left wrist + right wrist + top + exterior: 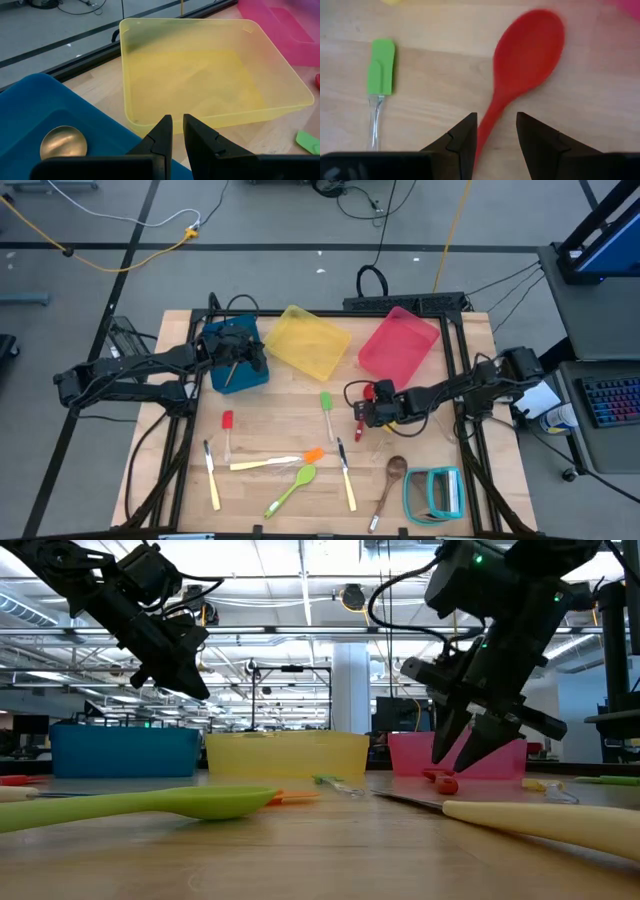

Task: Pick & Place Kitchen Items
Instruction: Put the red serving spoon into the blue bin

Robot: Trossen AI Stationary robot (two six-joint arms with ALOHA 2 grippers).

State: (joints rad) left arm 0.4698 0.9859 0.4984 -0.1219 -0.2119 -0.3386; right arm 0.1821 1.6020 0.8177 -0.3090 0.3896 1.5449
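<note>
Item in hand: red spoon [520,65], lying flat on the wooden table [270,420], at 6 o'clock from the pink bin [398,345] and at 3 o'clock from the green spatula [326,402]. Its handle is seen between the parted fingers of the right gripper [496,135], which is poised over it; nothing is gripped yet, and contact cannot be told.

Step judged: the pick of the red spoon, approach stage. Next move calls for a descent until the fingers flank the handle, a closing on it, then a lift and carry to a bin, probably the pink one close by.

Brass spoon [63,142]: already deposited in the blue bin [238,370]. The left gripper [177,131] is held above that bin's edge, fingers nearly together with a narrow gap, empty. The yellow bin [210,75] lies beyond, empty as far as can be seen.

Remaining utensils: lime-green spoon [292,489], wooden spoon [390,480], red spatula [227,425], orange spatula [313,454], all toward 6 o'clock on the table.
</note>
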